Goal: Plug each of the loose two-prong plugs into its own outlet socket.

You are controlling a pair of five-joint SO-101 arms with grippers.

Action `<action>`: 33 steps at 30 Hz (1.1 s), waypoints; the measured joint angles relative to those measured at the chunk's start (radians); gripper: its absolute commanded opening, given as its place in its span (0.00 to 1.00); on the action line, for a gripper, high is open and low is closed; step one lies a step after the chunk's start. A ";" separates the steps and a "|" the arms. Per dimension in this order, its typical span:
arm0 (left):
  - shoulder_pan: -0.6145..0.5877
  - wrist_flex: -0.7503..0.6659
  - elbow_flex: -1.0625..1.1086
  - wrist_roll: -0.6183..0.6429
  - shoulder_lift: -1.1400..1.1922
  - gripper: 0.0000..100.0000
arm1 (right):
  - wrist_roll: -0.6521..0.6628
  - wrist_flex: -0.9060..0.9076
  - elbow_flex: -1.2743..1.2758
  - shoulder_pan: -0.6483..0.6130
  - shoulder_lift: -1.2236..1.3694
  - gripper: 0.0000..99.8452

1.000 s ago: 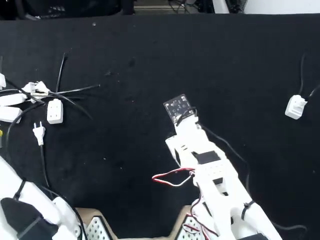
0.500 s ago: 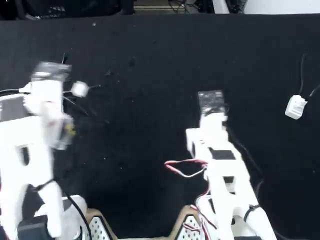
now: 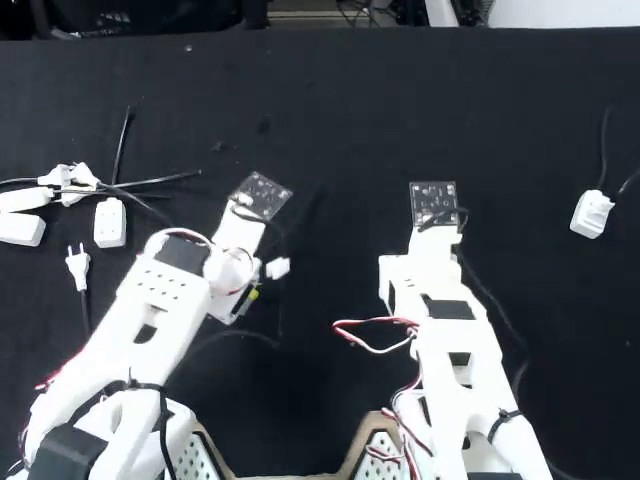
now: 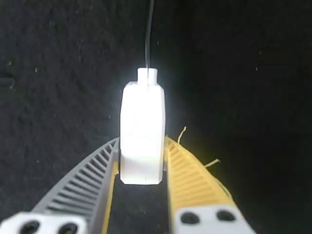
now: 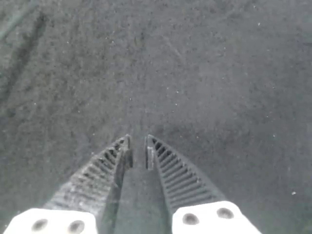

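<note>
My left gripper is shut on a white corded block. A thin black cable runs off its far end, and its front face is hidden, so plug or socket I cannot tell. In the high view the left arm reaches to the table's middle left. The right arm points straight ahead, and its gripper is shut on nothing over bare cloth. A loose two-prong plug lies at the left by a white socket. Another white corded socket lies at the far right.
More white pieces and a bundle of white parts with black ties sit at the left edge. A black cable curves on the black cloth beside the left arm. Red and white wires hang off the right arm.
The left arm swept in from the bottom-left corner, past the left-side pieces, to the middle left. The right arm swung right from angled left to straight ahead.
</note>
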 measured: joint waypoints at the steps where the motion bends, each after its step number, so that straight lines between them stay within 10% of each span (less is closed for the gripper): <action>1: -0.005 -0.031 0.023 -0.002 0.000 0.04 | 0.000 0.000 0.000 0.000 0.000 0.05; 8: -0.011 -0.095 0.069 0.002 0.000 0.28 | 0.000 0.000 0.000 0.000 0.000 0.05; 20: -0.256 -0.094 0.054 0.003 0.000 0.25 | 0.000 0.000 0.000 0.000 0.000 0.05; 33: -0.173 0.077 -0.041 0.100 0.000 0.25 | 0.000 0.000 0.000 0.003 0.000 0.05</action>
